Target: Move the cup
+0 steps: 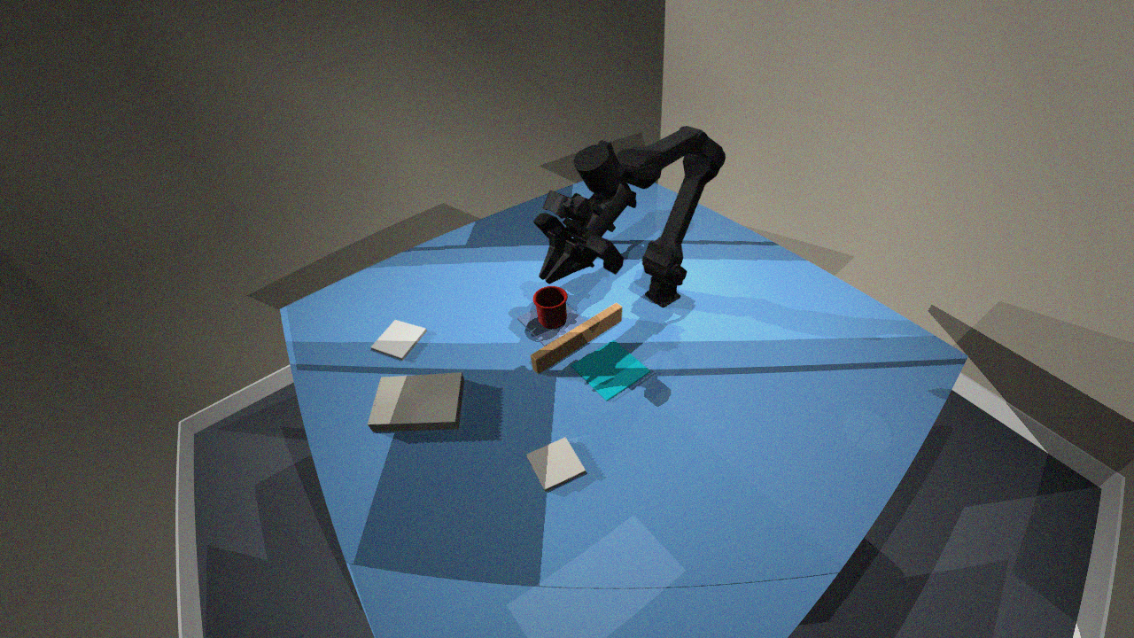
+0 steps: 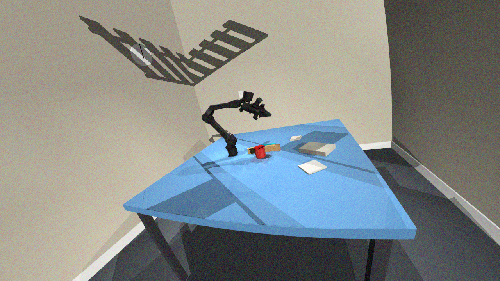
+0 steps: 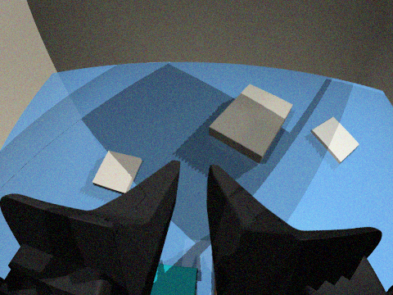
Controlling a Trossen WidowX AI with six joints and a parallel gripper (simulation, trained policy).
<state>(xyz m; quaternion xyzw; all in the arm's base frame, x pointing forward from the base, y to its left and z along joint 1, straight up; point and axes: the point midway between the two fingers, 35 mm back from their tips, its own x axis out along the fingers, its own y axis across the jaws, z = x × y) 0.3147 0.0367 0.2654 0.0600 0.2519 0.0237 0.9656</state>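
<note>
Hovering above the red cup (image 1: 551,308) (image 2: 259,152), the pincer (image 1: 545,277) (image 2: 270,114) (image 3: 194,170) is holding nothing, its tips standing slightly apart.

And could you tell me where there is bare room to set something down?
There seems to be room between the teal pad and the table's right edge in the top view. It is crowded around the red cup, with the wooden bar close beside it.

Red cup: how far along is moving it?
Done: nothing that I can confirm; the red cup stands upright, ungripped, on the faint pad. In hand: nothing; the gripper is slightly open. Left: probably the whole move if the teal pad is the goal; I can't tell which is.
</note>
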